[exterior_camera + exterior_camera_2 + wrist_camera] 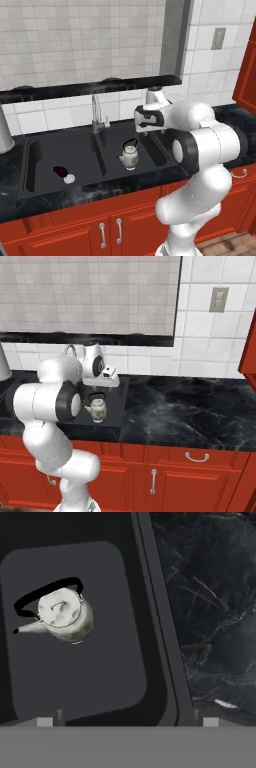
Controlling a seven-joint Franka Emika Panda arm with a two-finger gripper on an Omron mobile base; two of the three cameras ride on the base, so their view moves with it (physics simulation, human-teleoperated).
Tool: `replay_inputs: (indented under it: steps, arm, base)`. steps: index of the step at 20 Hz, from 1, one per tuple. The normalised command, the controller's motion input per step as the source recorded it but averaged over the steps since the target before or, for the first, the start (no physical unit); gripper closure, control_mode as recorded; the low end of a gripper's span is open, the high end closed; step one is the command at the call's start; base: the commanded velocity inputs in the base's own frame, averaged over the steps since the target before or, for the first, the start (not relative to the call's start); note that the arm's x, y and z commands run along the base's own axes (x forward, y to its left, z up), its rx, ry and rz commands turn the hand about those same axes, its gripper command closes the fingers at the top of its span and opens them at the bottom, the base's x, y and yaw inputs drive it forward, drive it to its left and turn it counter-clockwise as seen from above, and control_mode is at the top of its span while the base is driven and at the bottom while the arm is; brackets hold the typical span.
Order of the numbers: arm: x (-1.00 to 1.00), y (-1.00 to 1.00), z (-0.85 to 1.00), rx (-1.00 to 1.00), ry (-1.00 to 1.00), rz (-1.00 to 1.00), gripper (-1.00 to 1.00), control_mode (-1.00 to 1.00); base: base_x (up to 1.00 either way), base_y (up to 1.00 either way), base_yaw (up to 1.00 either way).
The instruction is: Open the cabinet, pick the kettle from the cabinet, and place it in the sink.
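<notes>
A pale square-tiled wall [75, 45] backs the scene, crossed by a long dark ledge [100, 87], with a grey switch plate [219, 299] set into the glossier white tiles at the right. Below it runs the tabletop [190, 411], a polished black marble slab veined with thin white streaks, carried on red wooden base cabinets [75, 235] with short silver handles and a drawer front with a small curved pull [196, 457]. Sunk into the tabletop is the sink [45, 165], a wide matte black double basin with rounded corners and a narrow divider, a slim silver faucet [96, 115] arching up behind it. A red raised-panel door edge of the cabinet [247, 75] juts into the upper right of the left base view. The white arm with its dark joints bends over the right basin, and the fingers [141, 126] hang spread wide apart above the basin, gripping nothing. The kettle [130, 156] stands upright on the floor of the right basin, a small rounded white body with a faint greenish mark, a thin black hoop handle and a short spout pointing toward the divider. In the hand view the kettle [62, 614] sits well apart from the finger tips [44, 722], farther into the basin. A small dark object with a pale round piece [64, 174] lies in the left basin.
</notes>
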Motion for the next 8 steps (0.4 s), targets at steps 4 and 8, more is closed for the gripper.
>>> replay_inputs:
  steps: [4,8]
  arm:
    - [-0.44,0.00,0.28,0.01,-0.01,-0.41,-1.00,-1.00]
    - [-0.45,0.00,0.30,0.05,0.00,-0.33,-1.00,-1.00]
  base:
    - [0.00,0.00,0.00]
    - [0.00,0.00,0.00]
